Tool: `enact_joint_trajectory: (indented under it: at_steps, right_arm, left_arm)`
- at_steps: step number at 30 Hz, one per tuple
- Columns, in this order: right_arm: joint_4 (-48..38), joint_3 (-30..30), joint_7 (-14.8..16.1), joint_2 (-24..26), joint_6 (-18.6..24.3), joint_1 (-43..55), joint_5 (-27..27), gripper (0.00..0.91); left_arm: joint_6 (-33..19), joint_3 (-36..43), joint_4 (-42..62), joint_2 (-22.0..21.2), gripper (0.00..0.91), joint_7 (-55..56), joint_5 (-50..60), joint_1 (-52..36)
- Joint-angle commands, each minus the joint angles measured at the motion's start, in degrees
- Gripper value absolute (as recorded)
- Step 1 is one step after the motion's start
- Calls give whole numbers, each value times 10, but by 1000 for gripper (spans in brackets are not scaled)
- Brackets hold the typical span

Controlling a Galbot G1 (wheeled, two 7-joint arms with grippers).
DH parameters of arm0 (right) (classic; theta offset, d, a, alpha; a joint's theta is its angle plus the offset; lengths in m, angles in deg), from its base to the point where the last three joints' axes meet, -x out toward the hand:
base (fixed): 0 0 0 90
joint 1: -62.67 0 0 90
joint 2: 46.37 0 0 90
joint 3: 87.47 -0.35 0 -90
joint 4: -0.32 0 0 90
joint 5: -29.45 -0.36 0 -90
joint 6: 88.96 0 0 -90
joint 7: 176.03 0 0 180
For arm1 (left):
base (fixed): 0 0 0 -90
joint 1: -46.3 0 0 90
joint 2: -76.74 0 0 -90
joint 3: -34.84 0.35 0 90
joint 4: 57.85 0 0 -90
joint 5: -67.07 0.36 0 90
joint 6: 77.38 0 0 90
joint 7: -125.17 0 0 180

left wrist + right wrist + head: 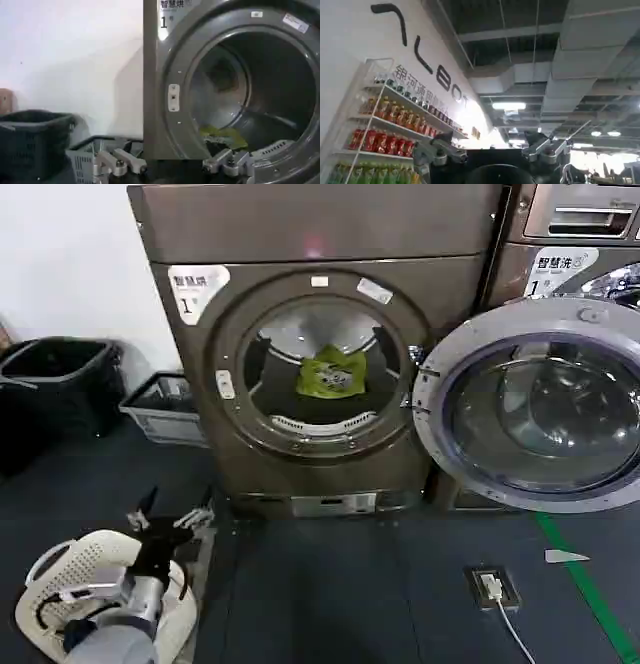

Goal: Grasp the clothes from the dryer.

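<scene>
Nearest the head camera: left arm low at the left, over a white perforated plastic laundry basket [45,584] on the dark floor. Left gripper [172,517] points level toward the machine, fingers spread, nothing between them. In the left wrist view the same gripper [172,162] has its two silver fingers wide apart, aimed at the dryer's left front edge, left of the drum mouth.

Big brown-grey metallic front-loading dryer [330,244] stands ahead, white "1" sticker at its upper left, round porthole open. Its grey-rimmed glass door [535,406] is swung out to the right.

Small lime yellow-green cloth garment with dark and white print [333,373] lies inside the drum, on the drum floor toward the back, roughly centred in the opening. It is above and to the right of the left gripper in the head view, well apart from it, no contact. In the left wrist view the garment [222,135] sits low in the drum, beyond the lower door rim, just above the far fingertip.

Right gripper [492,152] faces up at a ceiling with ducts and a shelf of bottles [385,132]; fingers parted, holding nothing.

Black plastic bin [60,379] and grey slatted crate [165,409] stand left of the dryer against the white wall
</scene>
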Motion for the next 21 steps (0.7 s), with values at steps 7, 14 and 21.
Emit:
enact_joint_trajectory:
  at_steps: [7, 14, 21]
  right_arm:
    - [5, -2, -4, 2, 13, -1, -27, 907]
    - [4, -5, -7, 0, 14, -2, -30, 907]
    - [0, -12, -9, 3, 15, -5, -34, 907]
  left_arm:
    - [-3, -3, -5, -8, 907, -6, 4, -2]
    - [-1, 2, -5, -12, 907, -9, 7, -3]
    - [0, 4, -3, -14, 907, -12, 6, -8]
